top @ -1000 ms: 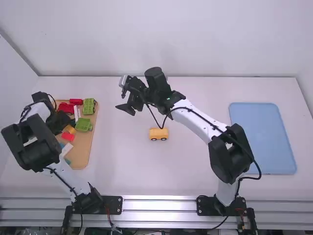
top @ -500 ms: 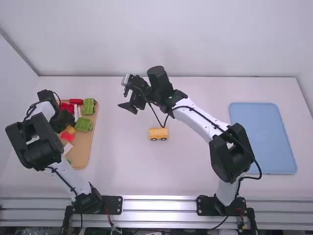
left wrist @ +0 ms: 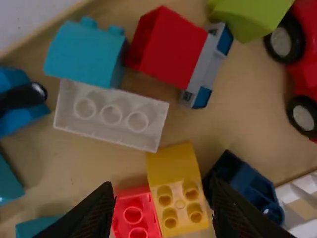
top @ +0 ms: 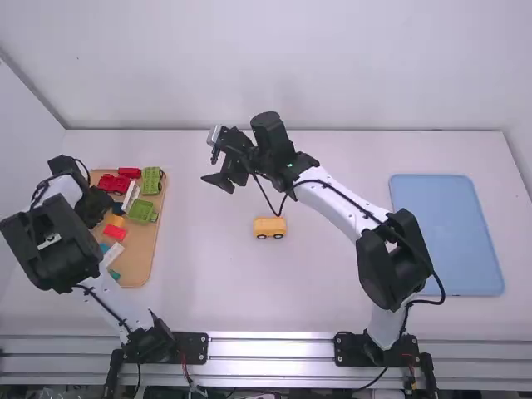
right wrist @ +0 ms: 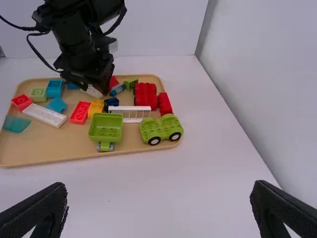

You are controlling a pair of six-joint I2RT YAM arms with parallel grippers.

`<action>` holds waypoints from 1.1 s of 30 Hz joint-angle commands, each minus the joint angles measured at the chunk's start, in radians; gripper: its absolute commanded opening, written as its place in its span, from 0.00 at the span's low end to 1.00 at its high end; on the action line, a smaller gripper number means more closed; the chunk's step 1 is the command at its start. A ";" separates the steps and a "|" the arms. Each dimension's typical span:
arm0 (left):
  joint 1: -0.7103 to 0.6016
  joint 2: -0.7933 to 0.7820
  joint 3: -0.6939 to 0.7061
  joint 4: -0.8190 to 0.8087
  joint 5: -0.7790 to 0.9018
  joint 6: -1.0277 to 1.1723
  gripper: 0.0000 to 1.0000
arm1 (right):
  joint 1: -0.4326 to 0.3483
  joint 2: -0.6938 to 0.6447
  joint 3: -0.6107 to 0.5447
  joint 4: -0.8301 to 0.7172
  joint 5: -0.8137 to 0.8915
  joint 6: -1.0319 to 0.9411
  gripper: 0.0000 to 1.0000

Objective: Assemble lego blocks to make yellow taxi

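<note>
Left tool [top: 103,206]: fingers well apart, nothing gripped, over tan tray [top: 145,258]. Yellow block [left wrist: 179,193] in tan tray, under finger gap, beside red block [left wrist: 134,214]. Right tool [top: 209,165]: fingers wide apart, empty, above bench [top: 332,291]. Yellow wheeled piece [top: 269,227] on bench, between tan tray and blue tray [top: 445,237].

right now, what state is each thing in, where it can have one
left gripper, open
right gripper, open
yellow car, upright on its wheels
yellow block, loose, not gripped
green car, upright on its wheels
brown tray, holding loose blocks
blue tray, flat on the table
</note>
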 commanded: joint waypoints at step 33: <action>-0.083 0.011 -0.095 0.066 0.006 -0.095 0.54 | -0.015 0.009 0.016 -0.019 -0.003 -0.006 0.99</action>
